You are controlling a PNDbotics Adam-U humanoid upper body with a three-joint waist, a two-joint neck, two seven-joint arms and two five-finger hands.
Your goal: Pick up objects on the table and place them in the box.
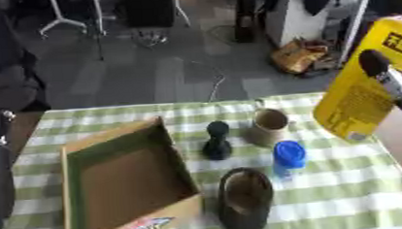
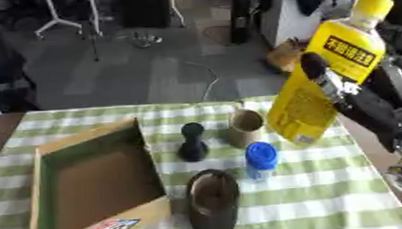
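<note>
Four things stand on the checked table (image 2: pixel 344 197) right of the open box (image 2: pixel 88 184): a black piece (image 2: pixel 192 142), a cup (image 2: pixel 246 127), a blue-capped bottle (image 2: pixel 260 160) and a dark pot (image 2: pixel 212 199). The right hand (image 2: pixel 348 98) holds a yellow bottle (image 2: pixel 326 72) above the table's right side, fingers curled round it. The left hand is at the left edge of view.

A glossy yellow plastic bottle (image 2: pixel 326 77) rises at the right above the woven green-checked tablecloth (image 2: pixel 326 188). The box (image 2: pixel 88 184) at the left is matt brown cardboard. Near it lies a dull dark pot (image 2: pixel 212 201), with a blue plastic-capped bottle (image 2: pixel 260 158) beside.
</note>
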